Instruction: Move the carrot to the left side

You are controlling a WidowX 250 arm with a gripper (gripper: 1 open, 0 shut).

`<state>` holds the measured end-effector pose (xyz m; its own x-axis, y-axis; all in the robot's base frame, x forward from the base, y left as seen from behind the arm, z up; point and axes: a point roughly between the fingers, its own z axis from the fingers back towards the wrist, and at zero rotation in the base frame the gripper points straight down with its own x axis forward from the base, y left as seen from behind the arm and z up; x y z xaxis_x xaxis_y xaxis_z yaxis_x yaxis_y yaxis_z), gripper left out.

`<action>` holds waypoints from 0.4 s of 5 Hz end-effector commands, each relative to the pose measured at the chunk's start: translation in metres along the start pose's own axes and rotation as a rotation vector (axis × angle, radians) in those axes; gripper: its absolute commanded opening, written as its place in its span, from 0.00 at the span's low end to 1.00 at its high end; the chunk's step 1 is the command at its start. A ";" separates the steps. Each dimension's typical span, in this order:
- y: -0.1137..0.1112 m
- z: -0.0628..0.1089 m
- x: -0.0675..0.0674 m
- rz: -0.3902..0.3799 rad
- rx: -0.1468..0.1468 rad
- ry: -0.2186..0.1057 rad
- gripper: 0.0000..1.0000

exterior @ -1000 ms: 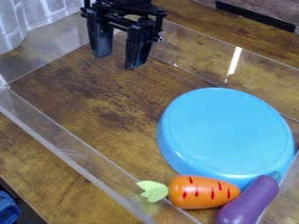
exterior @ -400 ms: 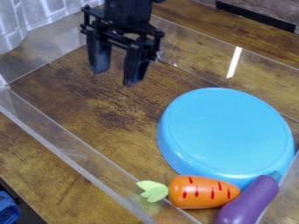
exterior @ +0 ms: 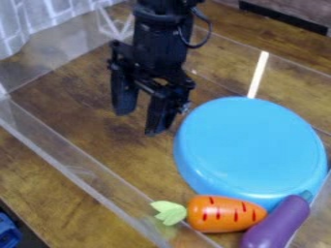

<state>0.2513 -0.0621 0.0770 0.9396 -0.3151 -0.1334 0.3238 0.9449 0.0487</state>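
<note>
Since there's only the one camera view, we're working everything out from that. Our claw (exterior: 142,108) hangs over the wooden table (exterior: 77,102) with its two dark fingers (exterior: 126,94) pointing down and clearly spread, a good gap between them and nothing in it. So it's open and empty.

The carrot (exterior: 225,211) is well away from it, down toward the camera and off to the picture's right of the claw, lying on its side near the front edge. Its green top (exterior: 168,211) points toward the picture's left, and the orange tip end is touching or just about touching the purple eggplant (exterior: 274,225). The blue plate (exterior: 253,147) sits between claw and carrot, just beside the claw's right-hand finger as we see it, and its front rim comes close to the carrot.

On handling, we'd guess it's a light, hard plastic toy, glossy enough to be a bit slippery. We wouldn't worry about breaking it, more about it squirting out of the fingers. Best bet looks like pinching across the fat middle of the orange body, not the leaves, which look too small and floppy-shaped to hold. We'd come in carefully so the fingers don't clip the plate rim or shove the eggplant.
</note>
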 end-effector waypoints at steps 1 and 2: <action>-0.016 0.012 0.009 -0.117 0.030 -0.076 1.00; -0.034 -0.002 0.020 -0.257 0.067 -0.094 1.00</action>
<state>0.2553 -0.0917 0.0642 0.8535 -0.5120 -0.0973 0.5195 0.8508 0.0793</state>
